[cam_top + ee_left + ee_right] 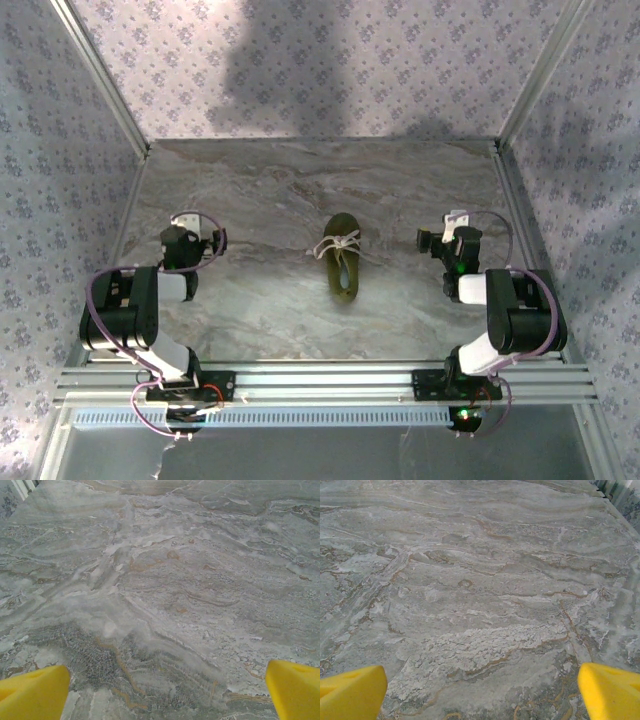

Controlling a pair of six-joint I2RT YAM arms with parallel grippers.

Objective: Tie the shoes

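The shoe (342, 265) lies on the marble table (260, 190), about midway between the 2 arms. It runs lengthwise from the near edge toward the back, with the toe end pointing away from the arms. Its white laces (345, 243) cross over the top and trail onto the table on both sides. The left gripper (165, 692) hangs over bare marble well left of the shoe, its yellow fingers (35, 695) spread wide with nothing between them. The right gripper (482, 690) is likewise wide open and empty, well right of the shoe, over bare table.
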